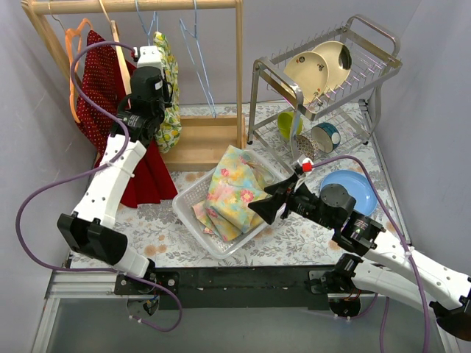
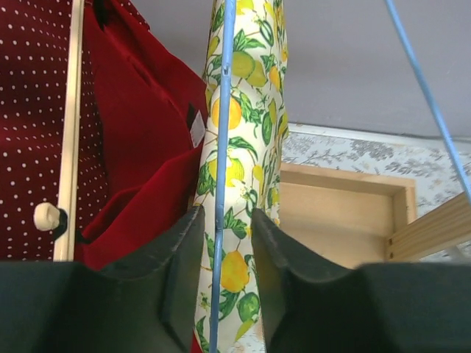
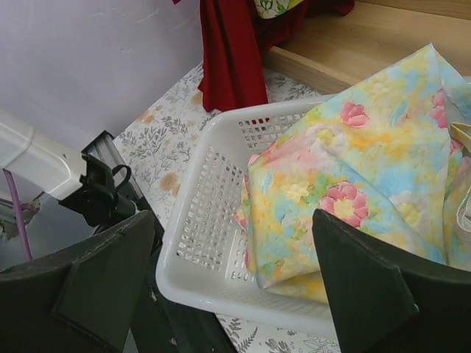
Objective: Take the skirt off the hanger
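Note:
The lemon-print skirt [image 1: 168, 95] hangs on a blue wire hanger [image 1: 156, 22] on the wooden rack [image 1: 239, 73]. My left gripper [image 1: 160, 87] is raised to it. In the left wrist view the two dark fingers of the left gripper [image 2: 227, 220] are closing on the skirt [image 2: 246, 147], and the blue hanger wire [image 2: 224, 110] runs between them. My right gripper [image 1: 265, 208] is open and empty, well above the table at the right side of the white basket [image 1: 188, 202]. In the right wrist view the right gripper [image 3: 234, 220] has its jaws wide apart above the basket rim [image 3: 191, 220].
A red polka-dot dress [image 1: 103, 81] and a red cloth [image 1: 151, 176] hang left of the skirt. An empty blue hanger [image 1: 199, 51] hangs to its right. A folded floral cloth [image 1: 232, 191] fills the basket. A dish rack [image 1: 331, 73] and a blue plate [image 1: 349, 187] stand at right.

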Robot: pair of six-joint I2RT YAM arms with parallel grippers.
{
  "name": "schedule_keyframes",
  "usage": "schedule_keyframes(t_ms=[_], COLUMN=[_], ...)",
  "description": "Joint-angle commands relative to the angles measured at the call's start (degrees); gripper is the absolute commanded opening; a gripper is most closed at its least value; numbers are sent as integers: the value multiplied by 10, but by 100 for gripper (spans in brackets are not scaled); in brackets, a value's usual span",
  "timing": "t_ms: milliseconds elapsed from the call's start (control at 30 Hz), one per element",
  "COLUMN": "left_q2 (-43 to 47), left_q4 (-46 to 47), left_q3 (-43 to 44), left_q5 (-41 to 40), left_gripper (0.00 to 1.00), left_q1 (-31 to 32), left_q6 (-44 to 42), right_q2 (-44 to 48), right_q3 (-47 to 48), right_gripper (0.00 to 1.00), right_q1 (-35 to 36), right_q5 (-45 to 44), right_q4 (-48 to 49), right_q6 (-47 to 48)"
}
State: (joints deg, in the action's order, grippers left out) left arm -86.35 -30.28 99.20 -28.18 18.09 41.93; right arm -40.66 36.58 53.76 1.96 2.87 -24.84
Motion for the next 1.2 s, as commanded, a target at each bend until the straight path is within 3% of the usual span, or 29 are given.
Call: schedule_keyframes(t_ms=[0, 133, 900, 1167], left_q2=[4, 18, 64, 134], left_q4=[17, 37, 98, 104], left_q3=[-9, -16, 23, -49], left_q5=[-3, 5, 87, 118], left_gripper=[23, 0, 0, 0], left_q1=[-4, -3, -4, -4], left_q6=[-15, -22, -20, 0], right_q2=[10, 9, -5, -11], right_q3=[-3, -3, 19, 39], right_gripper=[95, 95, 94, 94], right_q1=[3, 3, 3, 3], right_q5=[3, 2, -1, -7], right_q4=[8, 10, 1, -28], right_q6=[5, 6, 5, 8])
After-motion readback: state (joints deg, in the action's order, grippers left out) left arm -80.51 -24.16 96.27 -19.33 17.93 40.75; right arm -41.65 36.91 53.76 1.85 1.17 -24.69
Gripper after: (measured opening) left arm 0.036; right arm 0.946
